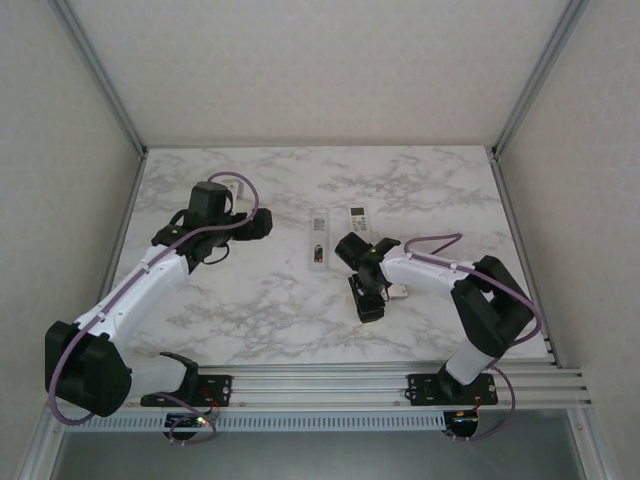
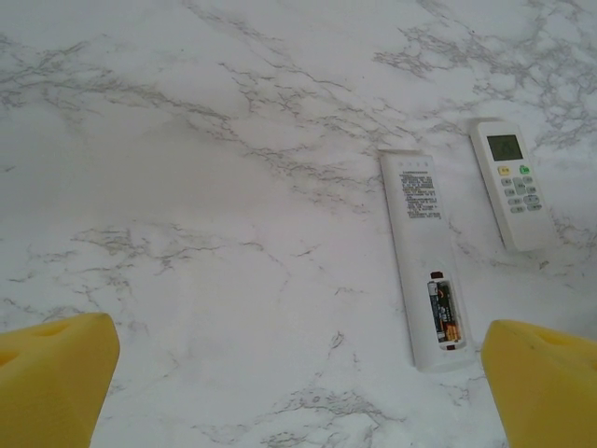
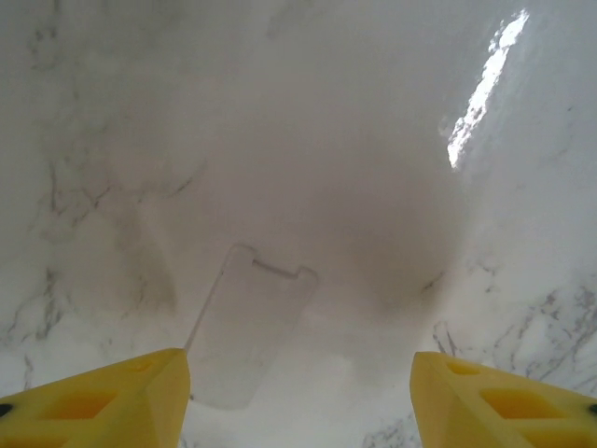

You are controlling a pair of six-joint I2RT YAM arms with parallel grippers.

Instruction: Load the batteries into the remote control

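A white remote control lies face down on the marble table, its battery compartment uncovered. Dark batteries with orange ends lie inside that compartment. From above, the same remote sits mid-table. My left gripper is open and hovers left of and short of the remote, with nothing between its yellow fingers. My right gripper is open just over the table. A flat white battery cover lies under it, close to its left finger and not gripped. From above, the right gripper points down, near and right of the remote.
A second white remote lies face up, screen and buttons showing, just right of the first; from above this second remote is beside my right wrist. Metal frame posts and white walls bound the table. A rail runs along the near edge.
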